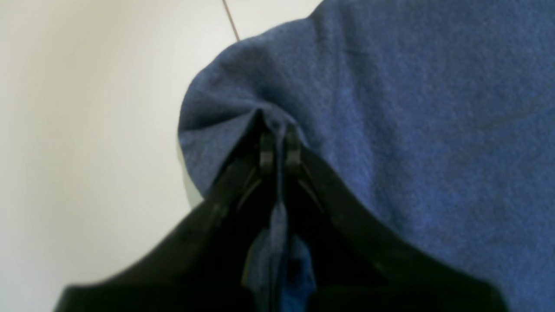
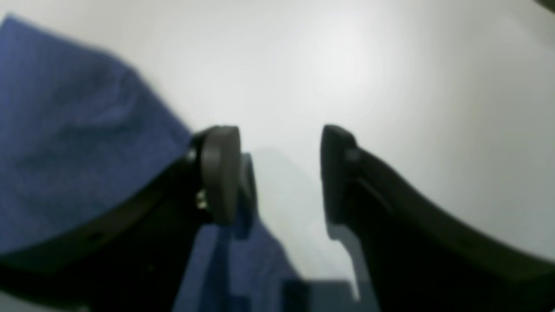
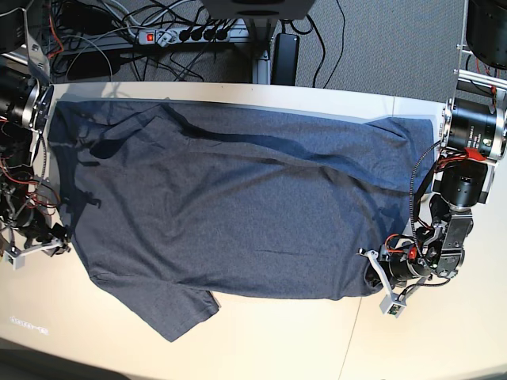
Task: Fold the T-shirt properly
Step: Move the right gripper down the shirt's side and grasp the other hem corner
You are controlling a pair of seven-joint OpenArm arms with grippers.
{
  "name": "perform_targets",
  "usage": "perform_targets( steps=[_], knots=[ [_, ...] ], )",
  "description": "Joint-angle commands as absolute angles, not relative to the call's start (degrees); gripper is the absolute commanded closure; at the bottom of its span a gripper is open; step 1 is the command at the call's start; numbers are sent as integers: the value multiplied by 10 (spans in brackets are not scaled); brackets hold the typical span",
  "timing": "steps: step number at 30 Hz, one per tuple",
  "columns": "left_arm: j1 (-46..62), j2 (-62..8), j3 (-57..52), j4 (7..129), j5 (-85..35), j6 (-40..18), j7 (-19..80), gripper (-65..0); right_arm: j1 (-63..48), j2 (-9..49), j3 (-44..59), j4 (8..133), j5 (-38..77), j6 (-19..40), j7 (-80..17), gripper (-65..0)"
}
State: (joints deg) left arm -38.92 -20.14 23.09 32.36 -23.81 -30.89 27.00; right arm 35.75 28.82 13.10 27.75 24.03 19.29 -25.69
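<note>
The T-shirt, dark grey-blue and plain side up, lies spread wide across the white table. One sleeve juts toward the front edge. At the right of the base view my left gripper is shut on the shirt's lower right corner. Up close, cloth bunches between the closed fingertips of the left gripper. My right gripper stands open just above the table. The shirt's edge lies against its left finger, and nothing is between the jaws. In the base view the right gripper sits at the shirt's left edge.
Behind the table's far edge lie a power strip, loose cables and a black box. Arm bases stand at the far left and far right. A seam runs across the tabletop at the front right.
</note>
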Motion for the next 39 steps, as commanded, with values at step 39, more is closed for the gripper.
perform_targets(
  steps=[39],
  knots=[
    [-409, -207, 230, 331, -241, -313, 271, 0, 362, 178, 116, 286, 114, 264, -209, -306]
  ],
)
